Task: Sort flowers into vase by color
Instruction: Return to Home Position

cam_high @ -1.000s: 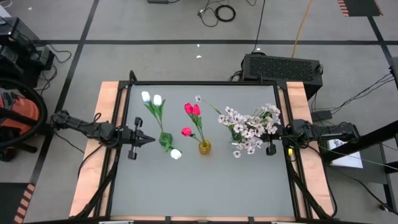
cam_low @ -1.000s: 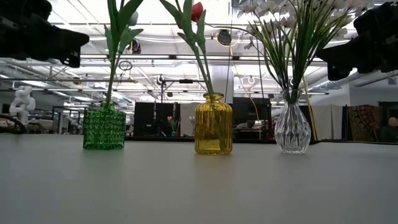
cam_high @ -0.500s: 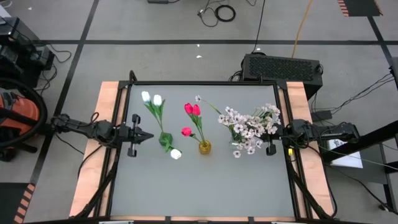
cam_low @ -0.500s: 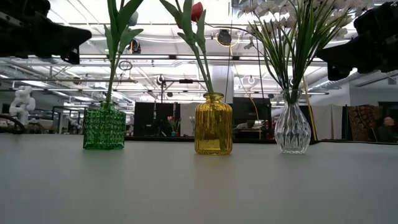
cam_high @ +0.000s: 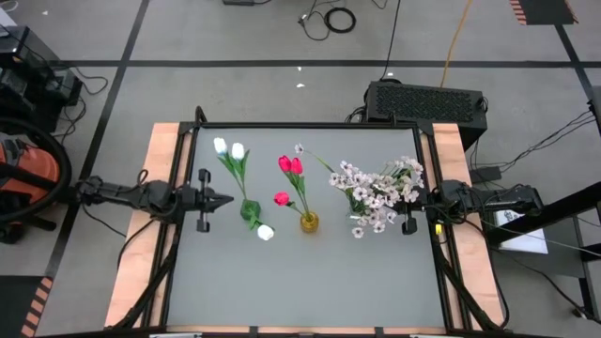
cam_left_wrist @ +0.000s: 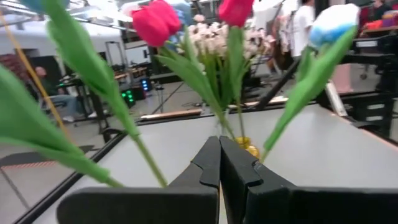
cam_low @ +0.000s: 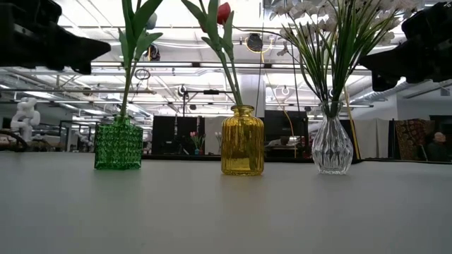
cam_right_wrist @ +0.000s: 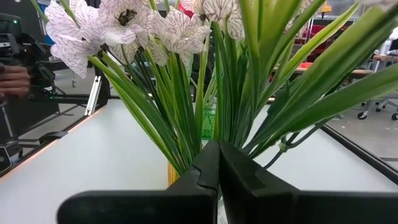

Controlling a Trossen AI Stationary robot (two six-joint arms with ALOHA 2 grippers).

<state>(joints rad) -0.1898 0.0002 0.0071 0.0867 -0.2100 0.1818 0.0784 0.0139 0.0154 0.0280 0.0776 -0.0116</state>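
The near half of the counter point(cam_high: 310, 291) is open grey surface from the front edge up to the vase row, bordered on both sides by a wooden rim point(cam_high: 136, 272). The row runs across mid-counter: a green vase point(cam_low: 118, 144) on the left, a yellow vase point(cam_low: 242, 141) in the centre and a clear vase point(cam_low: 332, 147) on the right, each standing apart from the next. The white tulips point(cam_high: 228, 148) stand in the green vase, with one bloom drooping toward the near side. The pink-red tulips point(cam_high: 290, 165) stand in the yellow vase. The sprays of pale blossoms point(cam_high: 376, 192) fill the clear vase. The left claw point(cam_high: 228, 199) hangs above the counter just left of the green vase, fingers pressed together and holding nothing. Its arm reaches in over the left rim. The right claw point(cam_right_wrist: 217, 146) is likewise closed and unloaded, at the right rim with its tip against the foliage of the sprays. Beyond the row, a strip of open counter runs to the far edge, and a black box point(cam_high: 427, 101) sits on the floor past it. Compared with a second ago, the left claw has shifted slightly toward the far side, so its arm now lies squarer to the rim. The right arm, vases and flowers are unchanged.
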